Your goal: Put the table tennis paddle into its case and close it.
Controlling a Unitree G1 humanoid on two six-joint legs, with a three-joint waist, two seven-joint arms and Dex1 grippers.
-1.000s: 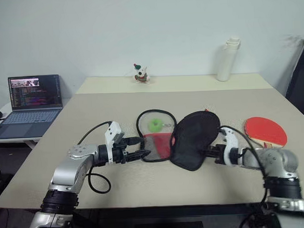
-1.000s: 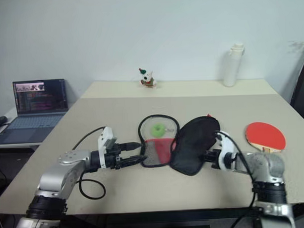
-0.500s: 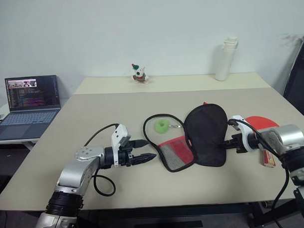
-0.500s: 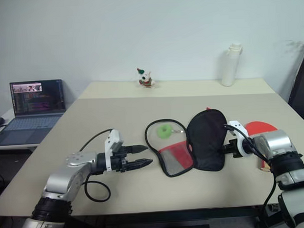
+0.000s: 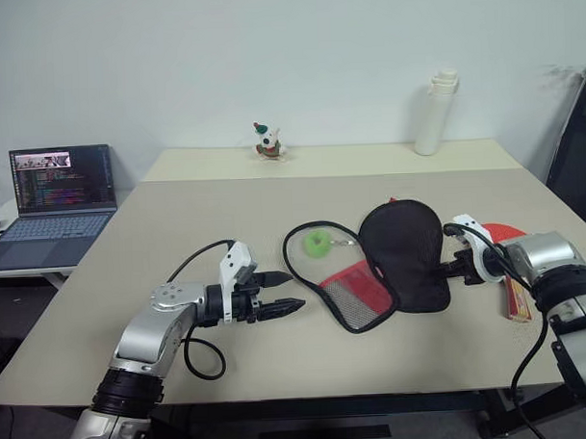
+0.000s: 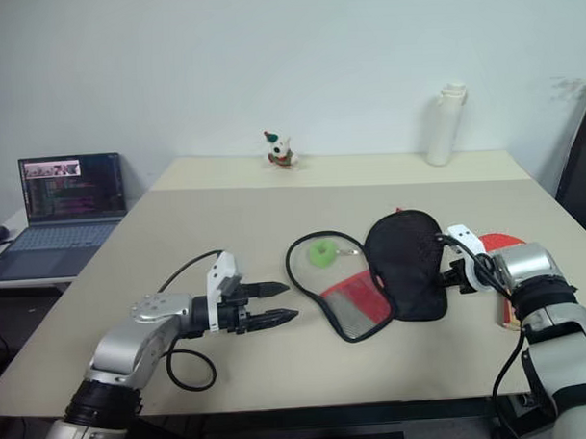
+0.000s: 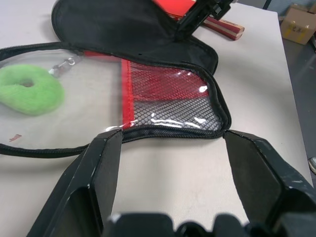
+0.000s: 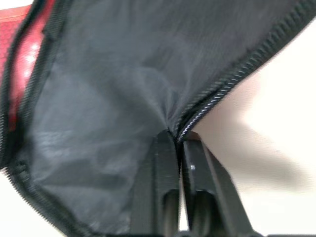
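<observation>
The case (image 5: 402,256) lies unzipped mid-table: its black flap is laid open, and its red half with the mesh pocket (image 5: 355,291) lies flat beside a green ring charm (image 5: 319,244). My right gripper (image 8: 178,137) is shut on the flap's zip edge at the case's right side (image 5: 447,269). The table tennis paddle (image 5: 506,234) lies just behind that gripper, its red face partly hidden and its striped handle (image 5: 515,298) toward me. My left gripper (image 5: 291,290) hovers open, a short way left of the case's near edge; its fingers (image 7: 106,158) frame the mesh pocket (image 7: 168,96).
A laptop (image 5: 61,194) sits on a side desk at the left. A small figurine (image 5: 267,140) and a white bottle (image 5: 437,113) stand on the far table. A dark chair back (image 5: 578,152) rises at the right edge. The table's front edge runs just below my arms.
My right gripper has swung right, dragging the case right by its black flap and away from my left fingertips. The flap now lies flatter. My left gripper has stayed put.
</observation>
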